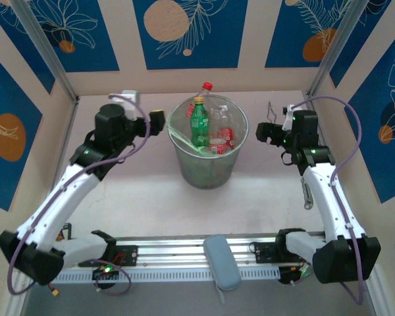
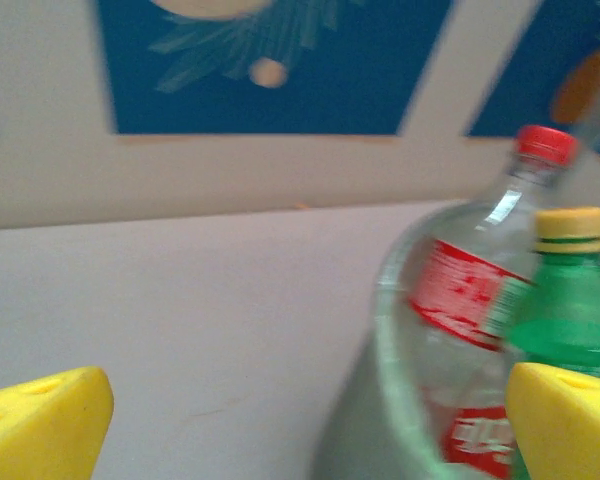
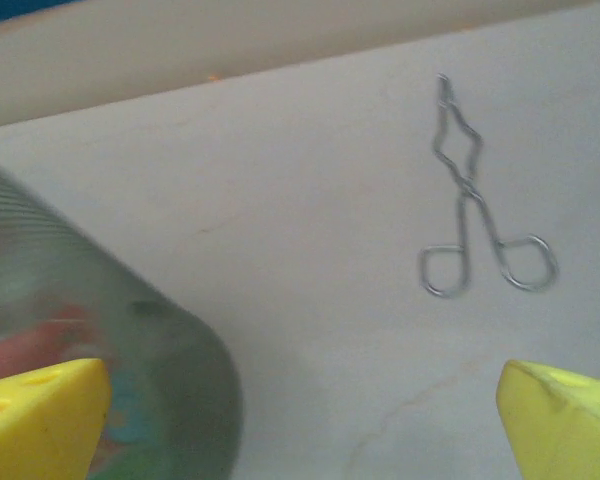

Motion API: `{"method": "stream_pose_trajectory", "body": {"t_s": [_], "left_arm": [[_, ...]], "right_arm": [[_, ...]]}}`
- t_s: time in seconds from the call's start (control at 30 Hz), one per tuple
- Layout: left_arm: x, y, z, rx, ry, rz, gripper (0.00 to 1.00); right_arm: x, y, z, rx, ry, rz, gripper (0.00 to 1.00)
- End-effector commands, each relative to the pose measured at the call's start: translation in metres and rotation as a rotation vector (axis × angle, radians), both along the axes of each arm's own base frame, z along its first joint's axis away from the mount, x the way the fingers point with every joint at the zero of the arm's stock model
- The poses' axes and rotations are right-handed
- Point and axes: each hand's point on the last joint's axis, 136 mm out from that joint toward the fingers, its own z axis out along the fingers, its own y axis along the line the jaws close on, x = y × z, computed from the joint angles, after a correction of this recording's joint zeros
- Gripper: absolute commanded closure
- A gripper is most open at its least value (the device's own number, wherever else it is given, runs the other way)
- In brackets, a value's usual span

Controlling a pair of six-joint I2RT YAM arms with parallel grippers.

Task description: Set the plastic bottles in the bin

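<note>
Pale table (image 1: 138, 197) bears bin (image 1: 207, 172) of plastic bottles (image 1: 199, 125); left gripper (image 1: 157, 122), right gripper (image 1: 264, 131) gape empty.

The bin (image 1: 207, 172) is a round, translucent greenish-grey bucket that tapers toward its base. It stands upright on the table (image 1: 145, 197), about mid-width and toward the back. Inside it, a green bottle (image 1: 199, 126) with a yellow cap stands upright left of centre, its cap poking just above the rim. Beside it, a taller clear bottle (image 1: 212, 105) with a red cap and red label rises above the rim. Lower down, red-labelled bottles (image 1: 222, 138) lie in a heap; how many cannot be told.
</note>
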Motion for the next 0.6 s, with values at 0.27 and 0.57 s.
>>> {"method": "stream_pose_trajectory", "body": {"t_s": [0.27, 0.57], "left_arm": [[-0.029, 0.139, -0.145, 0.275, 0.133, 0.526, 0.00], [-0.017, 0.160, -0.194, 0.305, 0.144, 0.561, 0.00]], "right_arm": [[0.025, -0.040, -0.095, -0.109, 0.043, -0.200, 0.01], [0.056, -0.030, -0.125, -0.077, -0.065, -0.148, 0.01]]}}
